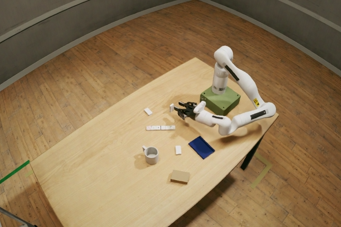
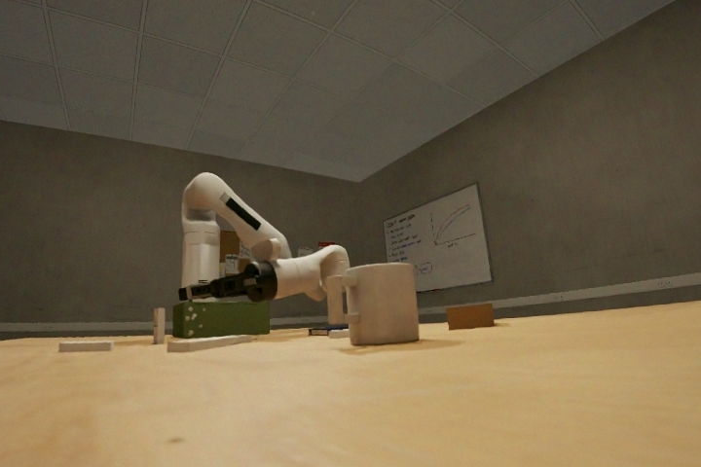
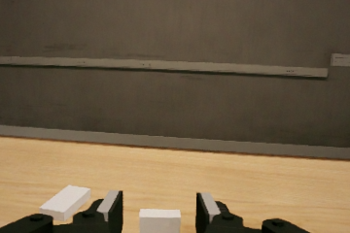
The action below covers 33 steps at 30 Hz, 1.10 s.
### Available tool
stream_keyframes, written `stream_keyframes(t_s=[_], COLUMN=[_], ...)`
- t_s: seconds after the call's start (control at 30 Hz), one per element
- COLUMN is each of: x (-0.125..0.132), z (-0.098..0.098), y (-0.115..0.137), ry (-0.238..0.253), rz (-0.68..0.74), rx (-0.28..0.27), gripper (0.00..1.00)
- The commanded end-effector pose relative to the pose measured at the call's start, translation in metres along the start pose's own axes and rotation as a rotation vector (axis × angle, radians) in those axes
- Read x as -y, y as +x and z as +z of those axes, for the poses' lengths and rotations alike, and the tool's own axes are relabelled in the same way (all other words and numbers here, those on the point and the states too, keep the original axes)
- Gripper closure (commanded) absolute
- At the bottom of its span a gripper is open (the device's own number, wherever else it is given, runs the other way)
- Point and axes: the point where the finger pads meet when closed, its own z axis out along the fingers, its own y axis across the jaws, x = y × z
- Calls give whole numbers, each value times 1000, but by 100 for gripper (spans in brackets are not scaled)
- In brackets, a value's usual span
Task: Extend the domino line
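One domino stands upright on its end, with a blank side toward the wrist camera. My gripper is open and empty, pointing nearly level, above and back from this domino on the robot-base side. A white domino lies flat with a blank top beyond it. Another blank-topped domino lies near the blue tray. The line lies straight and face up, with reddish pips at its left end; its right-end pips are too small to read.
A grey mug stands in front of the line. A blue tray lies to the right of the near domino. A tan box lies near the table's front edge. The green base is behind the gripper.
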Motion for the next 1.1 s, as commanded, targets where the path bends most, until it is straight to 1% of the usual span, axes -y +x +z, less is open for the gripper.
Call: stream_keyframes(t_s=[0.0,0.3,0.73,1.07], x=[0,0,0,1], z=[-14,-21,-21,-17], y=[8,13,13,17], ry=[0,0,0,0], rz=[0,0,0,0], rx=[0,0,0,2], gripper=[51,51,51,51])
